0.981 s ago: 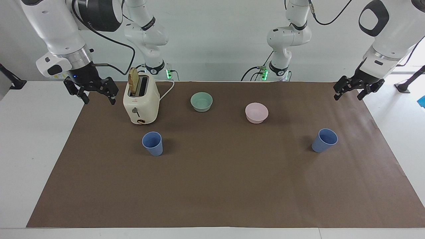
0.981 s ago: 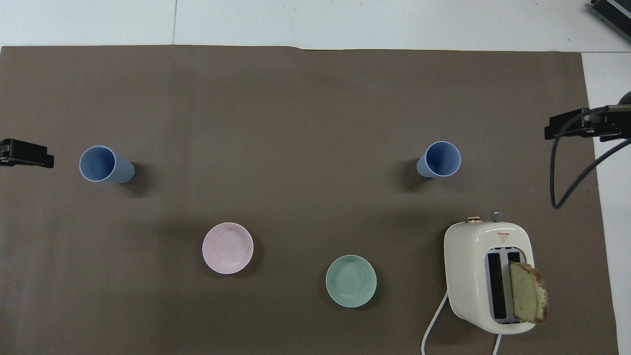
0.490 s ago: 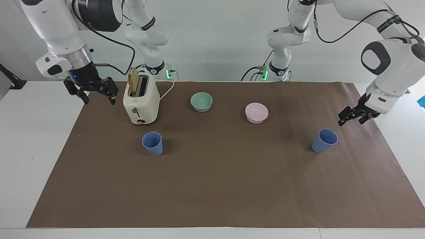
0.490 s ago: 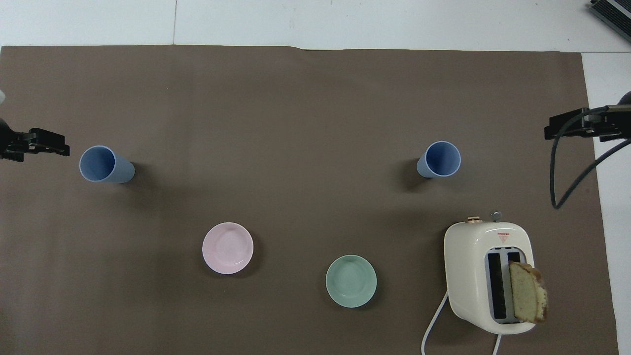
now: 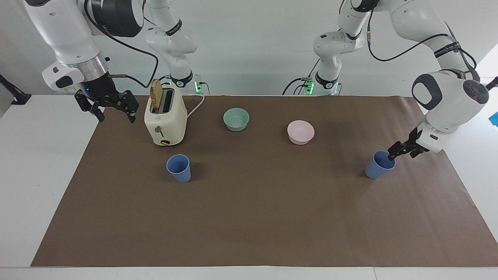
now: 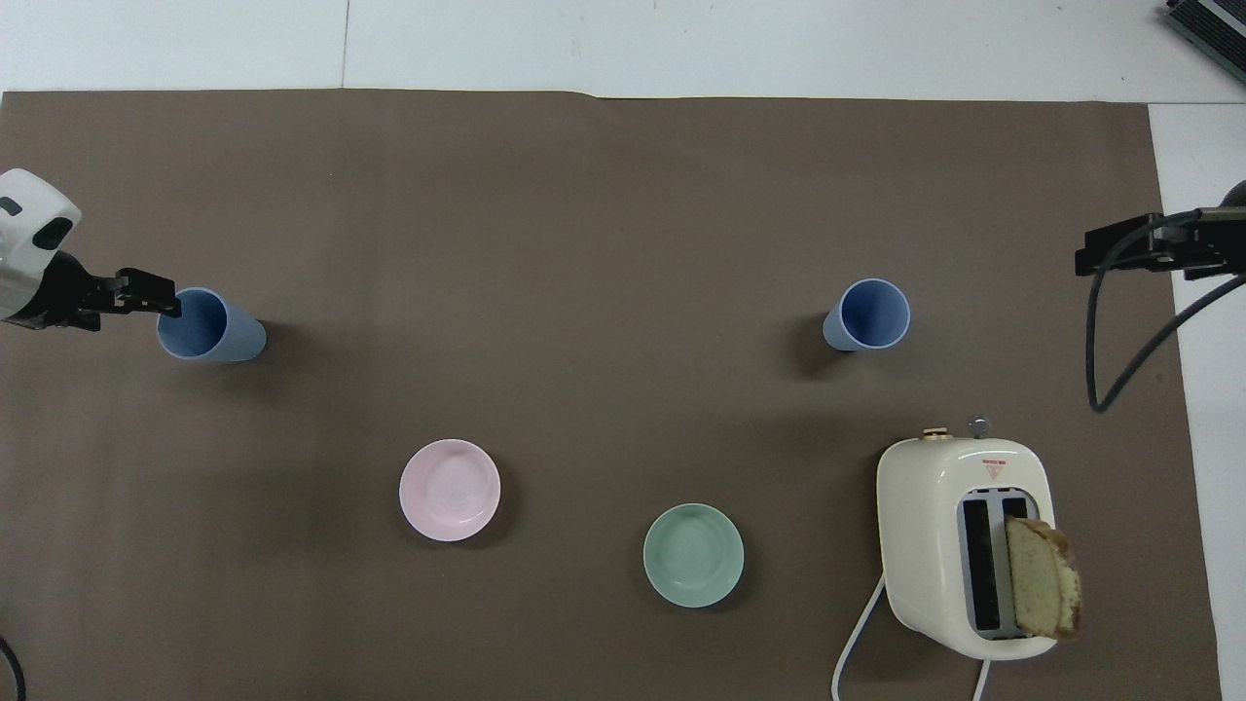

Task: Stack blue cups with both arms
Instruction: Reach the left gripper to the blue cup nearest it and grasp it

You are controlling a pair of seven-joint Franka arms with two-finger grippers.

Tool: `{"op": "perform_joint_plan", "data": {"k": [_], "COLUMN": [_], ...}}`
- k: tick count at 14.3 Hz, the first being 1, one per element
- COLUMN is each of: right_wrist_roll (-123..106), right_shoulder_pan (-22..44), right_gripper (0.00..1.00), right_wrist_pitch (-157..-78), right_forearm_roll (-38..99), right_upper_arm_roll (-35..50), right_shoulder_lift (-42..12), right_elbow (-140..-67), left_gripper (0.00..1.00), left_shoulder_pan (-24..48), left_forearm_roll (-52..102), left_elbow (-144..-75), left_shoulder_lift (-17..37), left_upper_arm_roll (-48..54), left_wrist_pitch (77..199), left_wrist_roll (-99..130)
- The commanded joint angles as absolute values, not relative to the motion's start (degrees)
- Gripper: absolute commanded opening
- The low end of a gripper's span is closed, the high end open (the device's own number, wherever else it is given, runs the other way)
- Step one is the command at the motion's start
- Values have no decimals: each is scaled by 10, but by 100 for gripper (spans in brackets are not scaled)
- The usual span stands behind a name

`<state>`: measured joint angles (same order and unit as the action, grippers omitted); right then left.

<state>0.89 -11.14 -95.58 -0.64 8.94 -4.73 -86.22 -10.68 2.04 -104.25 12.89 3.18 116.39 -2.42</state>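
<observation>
Left hand, fingers spread, is at the rim of the nearer small periwinkle-blue plastic cup, which stands upright just below it.

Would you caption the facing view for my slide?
Left gripper reaches one blue cup; right gripper waits beside the toaster.
</observation>
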Motion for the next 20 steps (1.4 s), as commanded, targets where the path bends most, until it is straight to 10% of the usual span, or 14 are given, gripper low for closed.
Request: {"op": "perform_joint_plan", "data": {"k": [1, 8, 11, 20], "right_wrist_roll": [20, 20, 20, 20], "right_shoulder_pan": [-113, -113, -113, -113], "right_gripper": [100, 100, 100, 100], "right_wrist_pitch": [-959, -959, -959, -959], "right_forearm_roll": [-2, -2, -3, -2], "right_upper_arm_roll": [91, 91, 91, 91], "right_shoulder_lift": [-37, -36, -36, -36], "right_elbow": [-874, -874, -874, -874], "left_gripper": [95, 43, 0, 0], "left_shoulder_pan": [-103, -99, -101, -77], "left_forearm_roll": [26, 28, 38, 62], "left_elbow": [-1056, -1070, -1070, -959], "left_shoulder_lift": [127, 135, 135, 124], "left_upper_arm_roll": [29, 30, 31, 40], "left_wrist_pitch": [1187, 1205, 1203, 1089], "left_wrist_roll": [-11, -9, -9, 63]}}
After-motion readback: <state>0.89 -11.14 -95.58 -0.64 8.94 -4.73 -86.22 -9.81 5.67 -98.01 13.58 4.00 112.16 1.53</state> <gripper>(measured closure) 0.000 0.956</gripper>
